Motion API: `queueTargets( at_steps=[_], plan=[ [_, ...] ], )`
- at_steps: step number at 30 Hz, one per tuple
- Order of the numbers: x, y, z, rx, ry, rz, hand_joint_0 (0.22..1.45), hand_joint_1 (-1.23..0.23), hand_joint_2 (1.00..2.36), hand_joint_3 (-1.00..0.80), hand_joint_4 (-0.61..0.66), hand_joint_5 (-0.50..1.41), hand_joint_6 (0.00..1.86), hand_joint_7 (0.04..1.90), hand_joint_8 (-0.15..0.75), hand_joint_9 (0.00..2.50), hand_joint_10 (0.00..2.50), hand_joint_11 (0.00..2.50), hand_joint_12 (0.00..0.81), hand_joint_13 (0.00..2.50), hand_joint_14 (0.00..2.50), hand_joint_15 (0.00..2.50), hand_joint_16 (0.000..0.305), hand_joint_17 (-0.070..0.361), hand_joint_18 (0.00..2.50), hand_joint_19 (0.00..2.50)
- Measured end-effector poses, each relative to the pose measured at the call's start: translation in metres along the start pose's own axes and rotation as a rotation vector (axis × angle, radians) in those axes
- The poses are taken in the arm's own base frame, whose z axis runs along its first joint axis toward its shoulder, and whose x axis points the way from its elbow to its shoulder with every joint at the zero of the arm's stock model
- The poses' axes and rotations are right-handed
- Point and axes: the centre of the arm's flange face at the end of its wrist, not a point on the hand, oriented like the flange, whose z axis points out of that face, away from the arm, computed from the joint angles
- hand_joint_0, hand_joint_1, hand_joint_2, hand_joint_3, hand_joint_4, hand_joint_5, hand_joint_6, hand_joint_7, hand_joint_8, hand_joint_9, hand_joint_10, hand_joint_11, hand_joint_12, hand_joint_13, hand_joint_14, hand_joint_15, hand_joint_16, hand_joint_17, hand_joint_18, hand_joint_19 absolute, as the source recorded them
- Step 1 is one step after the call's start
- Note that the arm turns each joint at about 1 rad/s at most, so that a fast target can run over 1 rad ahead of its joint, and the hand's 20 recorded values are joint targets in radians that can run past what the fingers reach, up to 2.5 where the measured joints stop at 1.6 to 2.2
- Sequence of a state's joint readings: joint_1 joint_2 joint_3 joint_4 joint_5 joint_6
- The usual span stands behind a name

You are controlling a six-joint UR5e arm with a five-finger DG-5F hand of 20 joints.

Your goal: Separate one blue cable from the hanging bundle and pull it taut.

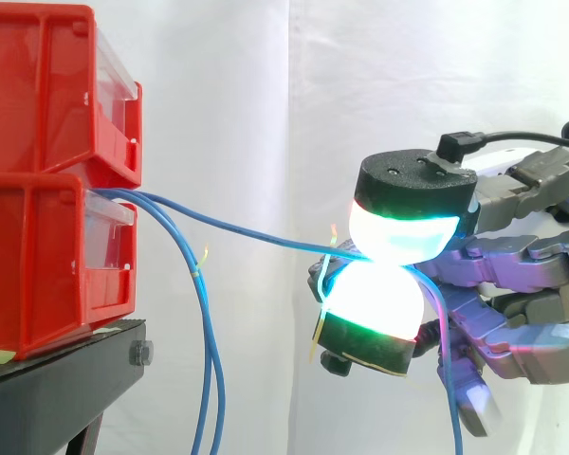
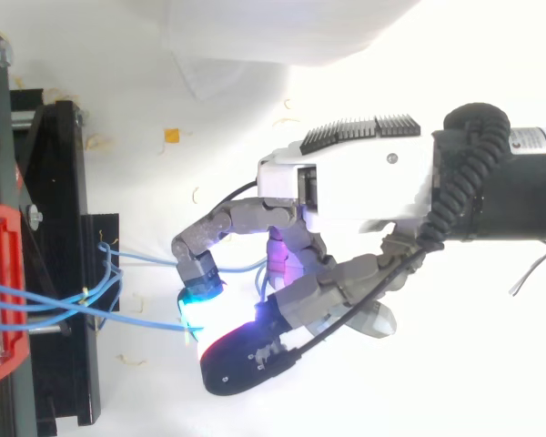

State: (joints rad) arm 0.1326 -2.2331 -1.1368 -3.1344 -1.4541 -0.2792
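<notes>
I see the hand at the right of the side view, clamped on one blue cable. Two glowing pads meet, one above the other, and the cable is pinched between them just right of the frame's centre. The upper pad glows white and cyan, the lower one white and green.

From the pinch the cable runs up and left in an almost straight line, with only a slight sag, to the gap between the two stacked red bins at the left edge. Past the pads its free end drops down the right side of the hand toward the bottom of the frame.

The rest of the bundle leaves the same gap, curves over and hangs down at lower left, well apart from the hand. I can see a small pale tie around it just below the bend.

The bins sit on a black stand in the lower left corner.

In the top view the hand reaches in from the right, its curled fingers meeting blue strands that fan out from the stand at the left edge.
</notes>
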Motion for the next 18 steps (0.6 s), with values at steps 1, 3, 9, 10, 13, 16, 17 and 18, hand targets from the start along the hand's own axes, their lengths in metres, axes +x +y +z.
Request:
queueTargets(
  at_steps=[1, 3, 9, 10, 13, 16, 17, 18],
  plan=[
    [0.0, 0.0, -0.001, 0.002, 0.001, 0.0, 0.75, -0.74, 1.01, -0.08, 0.0, 0.16, 0.5, 1.35, 0.174, 2.17, 0.03, 0.73, 0.312, 1.52, 0.02, 0.69, 0.075, 0.168, 1.09, 0.44],
    [-0.001, -0.001, -0.001, 0.005, 0.002, 0.0, 0.75, -0.74, 1.01, -0.08, 0.0, 0.16, 0.5, 1.35, 0.183, 2.17, 0.03, 0.72, 0.312, 1.52, 0.02, 0.68, 0.074, 0.168, 1.09, 0.44],
    [-0.006, -0.003, -0.002, 0.011, -0.002, 0.001, 0.75, -0.74, 1.01, -0.08, 0.0, 0.16, 0.5, 1.34, 0.175, 2.17, 0.03, 0.73, 0.311, 1.52, 0.02, 0.68, 0.074, 0.167, 1.09, 0.44],
    [-0.007, -0.003, -0.002, 0.012, -0.003, 0.001, 0.75, -0.74, 1.01, -0.08, 0.0, 0.16, 0.5, 1.34, 0.174, 2.17, 0.03, 0.72, 0.312, 1.52, 0.02, 0.69, 0.074, 0.167, 1.09, 0.44],
    [-0.013, -0.002, -0.004, 0.011, -0.01, 0.003, 0.75, -0.74, 1.01, -0.08, 0.0, 0.16, 0.5, 1.34, 0.176, 2.17, 0.03, 0.73, 0.308, 1.52, 0.02, 0.68, 0.074, 0.167, 1.09, 0.44],
    [-0.022, 0.001, -0.009, 0.017, -0.018, 0.005, 0.75, -0.74, 1.01, -0.08, 0.0, 0.16, 0.5, 1.34, 0.183, 2.17, 0.03, 0.71, 0.31, 1.51, 0.02, 0.68, 0.074, 0.166, 1.09, 0.44],
    [-0.024, 0.002, -0.011, 0.02, -0.019, 0.005, 0.75, -0.74, 1.01, -0.08, 0.0, 0.16, 0.5, 1.34, 0.177, 2.17, 0.03, 0.73, 0.31, 1.51, 0.02, 0.68, 0.074, 0.166, 1.09, 0.44],
    [-0.027, 0.003, -0.013, 0.025, -0.022, 0.005, 0.75, -0.74, 1.01, -0.08, 0.0, 0.16, 0.5, 1.34, 0.183, 2.17, 0.03, 0.73, 0.311, 1.52, 0.02, 0.69, 0.074, 0.166, 1.09, 0.44]
  ],
)
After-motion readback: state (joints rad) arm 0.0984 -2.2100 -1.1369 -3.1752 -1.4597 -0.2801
